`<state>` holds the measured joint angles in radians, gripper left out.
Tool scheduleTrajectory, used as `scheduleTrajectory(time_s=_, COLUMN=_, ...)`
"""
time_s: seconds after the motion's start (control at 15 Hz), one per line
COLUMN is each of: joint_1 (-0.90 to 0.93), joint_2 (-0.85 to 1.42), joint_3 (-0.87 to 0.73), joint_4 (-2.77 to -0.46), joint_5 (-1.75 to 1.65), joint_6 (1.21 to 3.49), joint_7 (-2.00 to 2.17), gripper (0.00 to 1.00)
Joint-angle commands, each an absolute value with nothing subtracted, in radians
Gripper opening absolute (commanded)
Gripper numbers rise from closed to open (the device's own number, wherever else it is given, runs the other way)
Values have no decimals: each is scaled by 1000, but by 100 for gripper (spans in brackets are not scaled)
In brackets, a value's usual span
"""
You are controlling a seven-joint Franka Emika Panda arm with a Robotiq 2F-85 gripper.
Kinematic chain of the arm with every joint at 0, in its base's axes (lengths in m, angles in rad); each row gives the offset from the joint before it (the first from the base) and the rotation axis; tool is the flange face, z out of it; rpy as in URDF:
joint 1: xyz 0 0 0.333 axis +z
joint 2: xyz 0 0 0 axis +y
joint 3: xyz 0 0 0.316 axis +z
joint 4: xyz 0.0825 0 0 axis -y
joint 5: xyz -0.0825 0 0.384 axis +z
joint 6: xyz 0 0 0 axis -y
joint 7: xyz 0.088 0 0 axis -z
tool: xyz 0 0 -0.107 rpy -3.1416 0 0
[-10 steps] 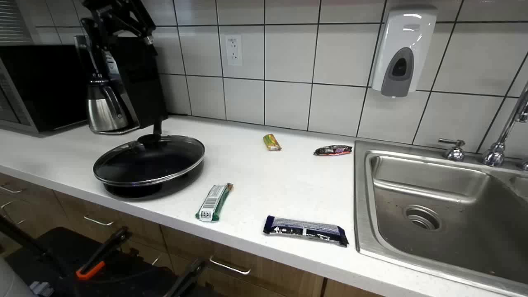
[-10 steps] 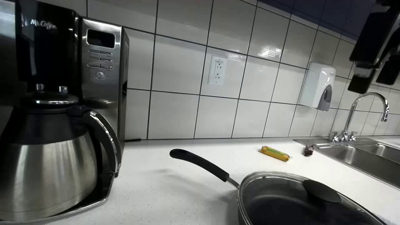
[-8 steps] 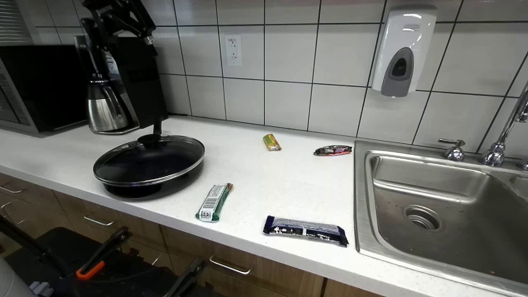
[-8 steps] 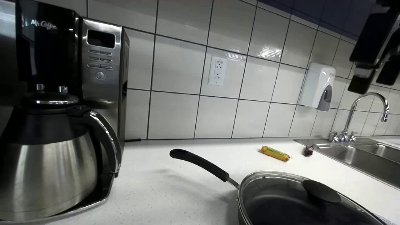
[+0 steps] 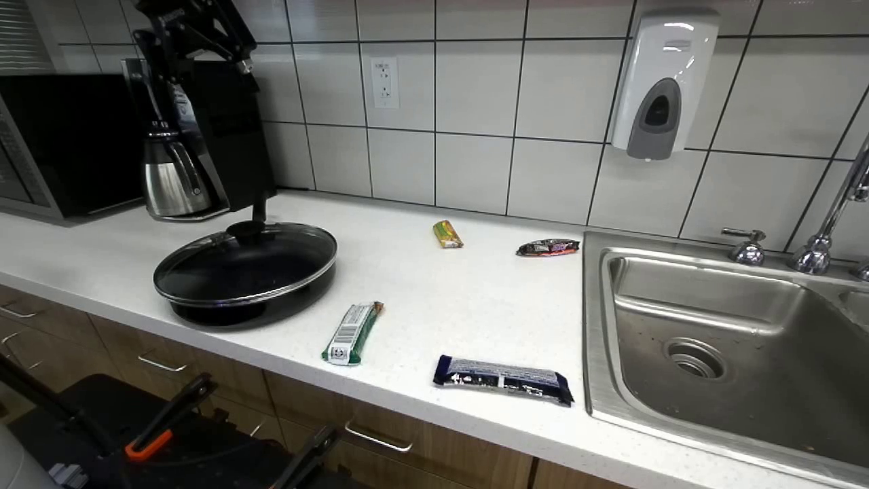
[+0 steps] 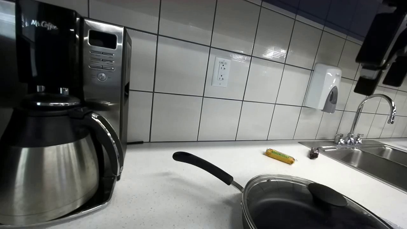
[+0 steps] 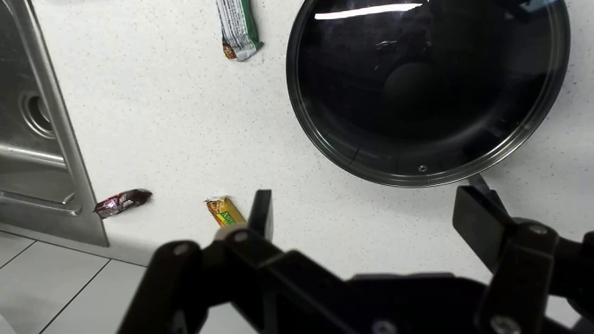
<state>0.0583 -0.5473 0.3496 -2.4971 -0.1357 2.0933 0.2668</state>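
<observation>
My gripper [image 7: 364,215] is open and empty, held high above the white counter; it also shows at the upper right of an exterior view [image 6: 380,79]. Nearest below it are a black pan with a glass lid [image 7: 417,93], also in both exterior views [image 5: 244,265] [image 6: 286,197], and a yellow wrapped bar [image 7: 227,213], partly hidden by a finger. The yellow bar lies near the back wall [image 5: 447,234] [image 6: 279,156]. A dark red wrapped bar [image 7: 123,202] lies by the sink [image 5: 548,248]. A green-and-white bar [image 5: 352,334] and a dark blue bar [image 5: 502,379] lie near the front edge.
A steel sink [image 5: 597,326] with a faucet [image 6: 356,117] is set into the counter. A coffee maker with a steel carafe [image 6: 51,178] and a black microwave [image 5: 75,142] stand at the far end. A soap dispenser [image 5: 669,81] hangs on the tiled wall. The pan handle [image 6: 203,167] points toward the wall.
</observation>
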Motion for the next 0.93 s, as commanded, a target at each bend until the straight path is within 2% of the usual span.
scheduleTrajectory(time_s=0.0, joint_1=88, joint_2=-541, joint_3=324, joint_4=-2494, joint_5=-153, joint_6=2089, joint_7=281, gripper=100)
scheduleTrajectory(time_s=0.67, joint_1=88, joint_2=-541, joint_3=324, joint_4=-2494, joint_5=-153, joint_6=2089, joint_7=281, gripper=100)
scheduleTrajectory(time_s=0.87, joint_1=97, joint_2=-524, joint_3=329, joint_4=-2501, joint_5=-160, joint_6=2151, joint_7=286, gripper=100)
